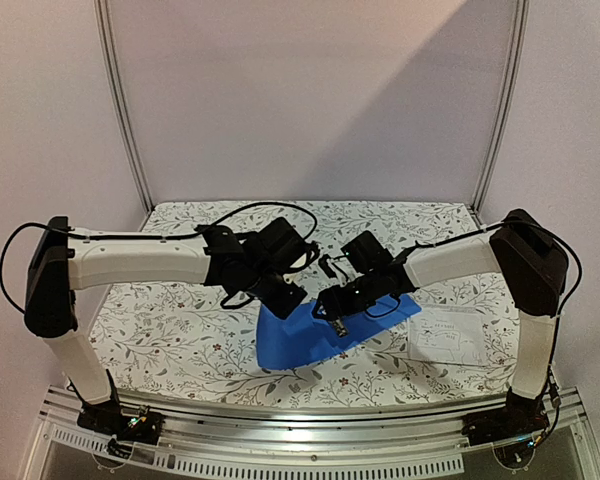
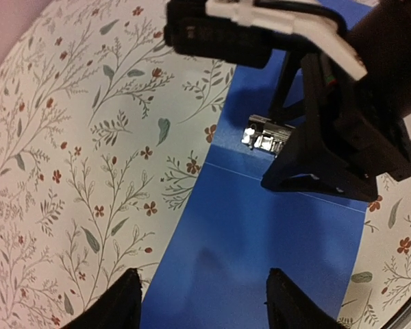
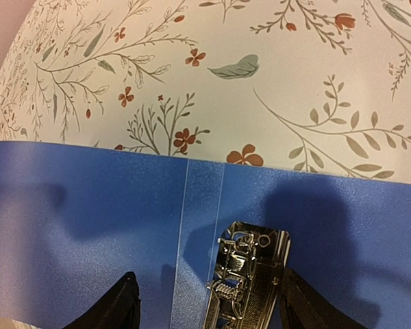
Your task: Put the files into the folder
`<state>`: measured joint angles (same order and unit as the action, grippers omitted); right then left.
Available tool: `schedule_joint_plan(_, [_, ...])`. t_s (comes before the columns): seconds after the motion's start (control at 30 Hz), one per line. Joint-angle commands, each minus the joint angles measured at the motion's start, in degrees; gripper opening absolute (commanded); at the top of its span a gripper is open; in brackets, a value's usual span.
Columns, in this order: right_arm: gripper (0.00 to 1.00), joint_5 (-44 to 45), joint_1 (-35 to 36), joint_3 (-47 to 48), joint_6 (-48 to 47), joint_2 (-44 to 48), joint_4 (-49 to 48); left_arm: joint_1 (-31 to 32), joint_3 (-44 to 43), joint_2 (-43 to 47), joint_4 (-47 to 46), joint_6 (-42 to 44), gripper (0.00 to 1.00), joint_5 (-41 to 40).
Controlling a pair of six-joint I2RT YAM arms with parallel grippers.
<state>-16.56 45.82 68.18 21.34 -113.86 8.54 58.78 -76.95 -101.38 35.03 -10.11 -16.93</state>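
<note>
Two grippers are hanging close together over the folder point(image 1: 290, 345), which is lying open and flat on the floral tablecloth point(image 1: 180, 330) at mid-table. The left gripper point(image 2: 212, 301) is holding its jaws apart above a bare blue panel, with nothing between them. The right gripper point(image 3: 212, 305) is likewise keeping its jaws apart, straddling the metal ring clip point(image 3: 250, 274) beside the spine crease; whether it is touching the clip I cannot tell. Its black body is crowding the left wrist's view of that clip. The files point(image 1: 445, 335) are lying flat on the cloth just beside the folder's right edge, beneath the right arm point(image 1: 460, 260).
</note>
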Motion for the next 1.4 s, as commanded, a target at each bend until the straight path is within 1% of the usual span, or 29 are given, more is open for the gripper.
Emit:
schedule_joint_plan(0.0, [0.69,-1.5,0.4,-2.2,0.9,-2.8,3.1,0.2,-0.8,0.1,4.9,-3.3,0.68,-5.9])
schedule_joint_plan(0.07, [0.69,-1.5,0.3,-2.3,0.9,-2.8,3.1,-1.1,-2.6,2.5,8.3,-4.3,0.73,-10.7])
schedule_joint_plan(0.13, [0.69,-1.7,0.3,-2.3,1.0,-3.0,2.9,-2.7,-5.3,5.3,11.3,-5.0,0.75,-14.9])
schedule_joint_plan(0.23, [0.69,-2.0,0.4,-2.3,1.2,-3.1,2.8,-3.6,-10.0,9.4,12.9,-4.3,0.77,-17.0])
schedule_joint_plan(0.3, [0.69,-2.1,0.4,-2.3,1.5,-3.1,2.7,-3.5,-12.1,11.4,10.4,-3.4,0.78,-13.6])
schedule_joint_plan(0.4, [0.69,-2.2,0.4,-2.3,1.6,-3.4,2.8,-2.2,-12.6,11.8,3.8,-2.7,0.78,-3.9])
schedule_joint_plan(0.53, [0.69,-2.3,0.4,-2.3,1.8,-3.5,3.1,-0.5,-13.9,7.1,-2.3,-4.6,0.76,4.7])
schedule_joint_plan(0.57, [0.69,-2.3,0.3,-2.3,1.9,-3.5,3.1,0.3,-15.2,5.3,-2.6,-5.0,0.75,5.5])
schedule_joint_plan(0.67, [0.69,-2.3,0.4,-2.5,2.1,-3.4,3.1,1.3,-20.5,-0.4,-1.9,-7.7,0.75,4.2])
schedule_joint_plan(0.73, [0.70,-2.3,0.4,-2.6,2.3,-3.5,2.9,1.3,-23.4,-3.4,-1.2,-12.8,0.74,4.4])
schedule_joint_plan(0.83, [0.70,-2.4,0.3,-2.5,2.7,-3.8,2.8,1.3,-25.1,-6.4,-0.3,-21.8,0.71,7.6])
schedule_joint_plan(0.9, [0.70,-2.8,0.1,-2.8,3.3,-3.8,2.7,1.4,-23.2,-6.8,-1.0,-26.0,0.67,11.7])
schedule_joint_plan(0.93, [0.70,-3.1,-0.1,-3.2,3.5,-3.7,2.3,1.4,-20.8,-6.2,-2.8,-27.9,0.65,14.3])
schedule_joint_plan(1.0, [0.69,-3.6,-0.4,-4.2,4.6,-3.4,1.3,1.5,-14.4,-4.4,-7.6,-30.7,0.58,19.6])
schedule_joint_plan(1.07, [0.70,-3.9,-0.7,-4.9,5.5,-3.2,0.4,1.5,-8.8,-2.7,-10.6,-32.8,0.51,22.8])
schedule_joint_plan(1.1, [0.70,-4.3,-0.9,-5.2,5.9,-3.2,0.0,1.5,-7.2,-2.3,-10.5,-33.0,0.49,23.8])
schedule_joint_plan(1.17, [0.70,-5.5,-1.3,-5.8,7.1,-3.3,-1.2,1.5,-4.9,-1.5,-9.2,-31.9,0.46,25.2])
schedule_joint_plan(1.3, [0.70,-7.3,-2.1,-7.2,9.3,-3.5,-3.1,2.1,-1.9,-0.3,-4.6,-28.5,0.45,27.7])
schedule_joint_plan(1.37, [0.70,-7.3,-2.1,-7.5,9.9,-3.5,-3.3,2.4,-0.3,-0.2,-2.3,-26.9,0.45,27.7])
